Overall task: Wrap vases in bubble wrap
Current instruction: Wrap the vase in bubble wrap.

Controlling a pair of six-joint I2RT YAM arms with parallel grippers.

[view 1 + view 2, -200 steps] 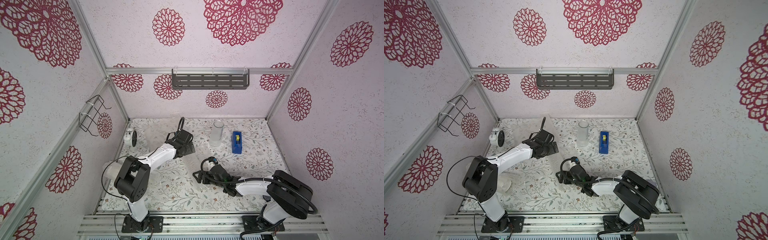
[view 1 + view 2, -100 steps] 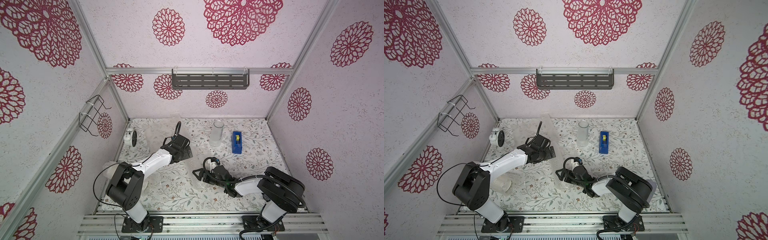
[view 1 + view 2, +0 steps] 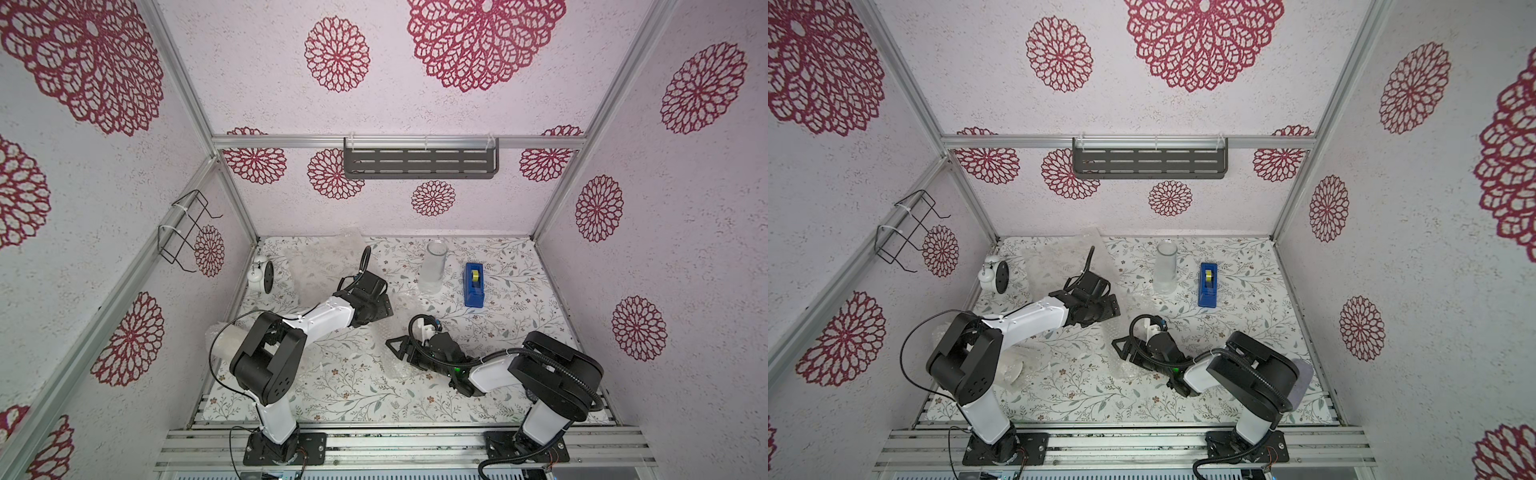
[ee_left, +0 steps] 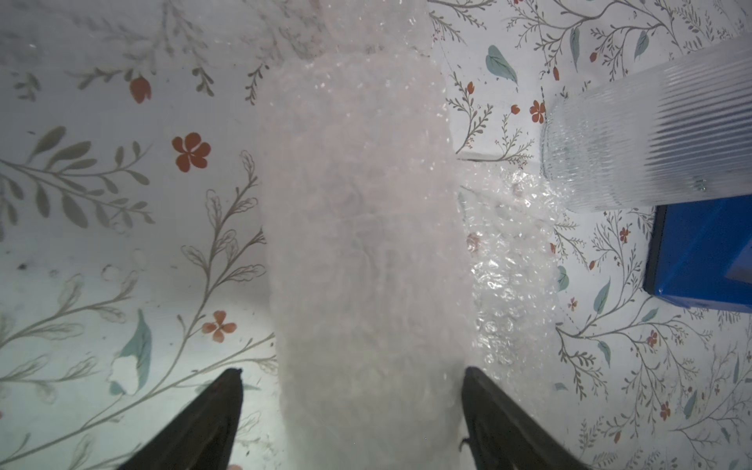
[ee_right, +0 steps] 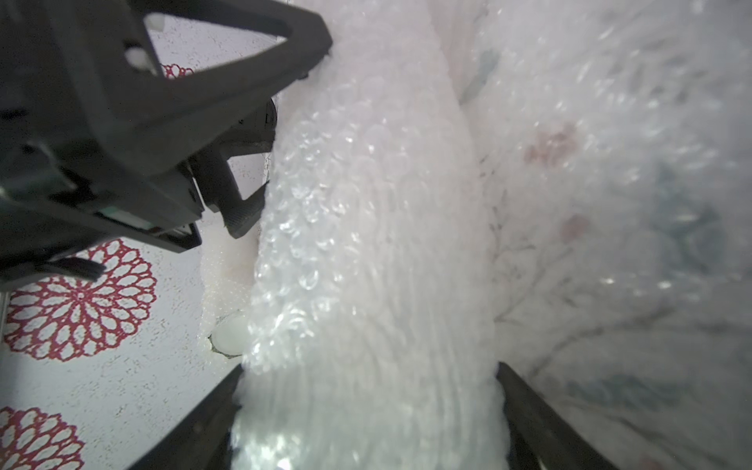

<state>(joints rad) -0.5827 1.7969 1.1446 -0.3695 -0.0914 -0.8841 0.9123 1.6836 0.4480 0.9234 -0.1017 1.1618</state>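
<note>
The left gripper (image 4: 350, 370) straddles a bubble-wrapped vase (image 4: 366, 228) lying in the middle of the worktop (image 3: 353, 395). Its fingers stand apart, one touching the wrap and the other with a gap beside it. The right gripper (image 5: 370, 366) is clamped on the same bundle at its nearer end, both fingers pressed into the wrap. Which vase is inside I cannot tell.

A glass vase (image 3: 434, 266) stands upright at the far side, right of centre, just beside a blue tape dispenser (image 3: 473, 284). A second wrapped vase (image 3: 224, 345) lies at the near left, partly under the left arm (image 3: 328, 318). A loose bubble wrap sheet (image 3: 320, 266) lies far left, near a white alarm clock (image 3: 259, 274).
</note>
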